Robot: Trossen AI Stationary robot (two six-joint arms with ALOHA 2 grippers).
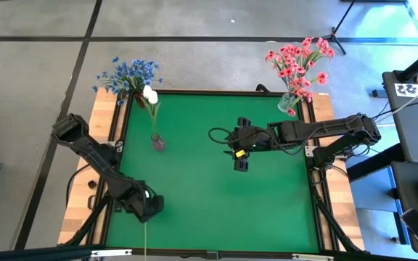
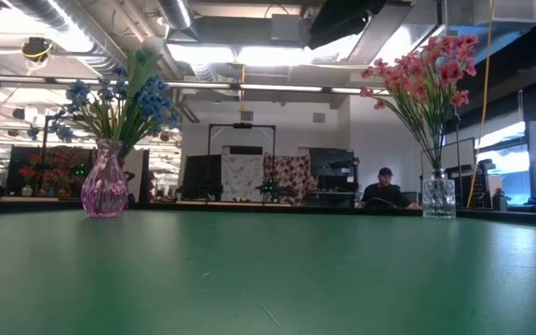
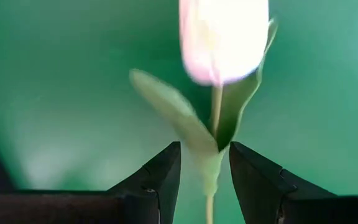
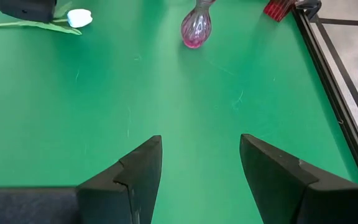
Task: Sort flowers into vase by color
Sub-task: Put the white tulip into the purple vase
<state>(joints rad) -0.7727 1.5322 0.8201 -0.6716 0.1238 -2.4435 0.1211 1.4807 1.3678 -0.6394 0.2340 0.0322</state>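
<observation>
My left gripper (image 1: 148, 206) is near the table's near left corner, part open around a white-bud flower (image 3: 224, 37). In the right wrist view its bud (image 4: 79, 17) sticks out past that gripper. My right gripper (image 1: 239, 154) hovers open over the middle of the table (image 4: 197, 162), touching nothing. A pink glass vase (image 1: 157, 142) stands on the mat with one white bud (image 1: 149, 94) in it. Blue flowers (image 1: 129, 75) stand at the far left corner. Pink flowers (image 1: 300, 61) stand in a clear vase (image 2: 438, 197) at the far right corner. My left gripper has the white flower between its two parted fingers where the leaves join the stem (image 3: 211, 163), just below the bud. The fingers come from above and lie across the stem. The bud points ahead of them, and the long stem (image 1: 146, 239) trails toward the near edge.
The green mat (image 1: 216, 203) lies open between the two grippers and the pink vase. A wooden frame (image 1: 104, 116) borders it on both sides. A person (image 2: 382, 189) sits far behind the table in the low view.
</observation>
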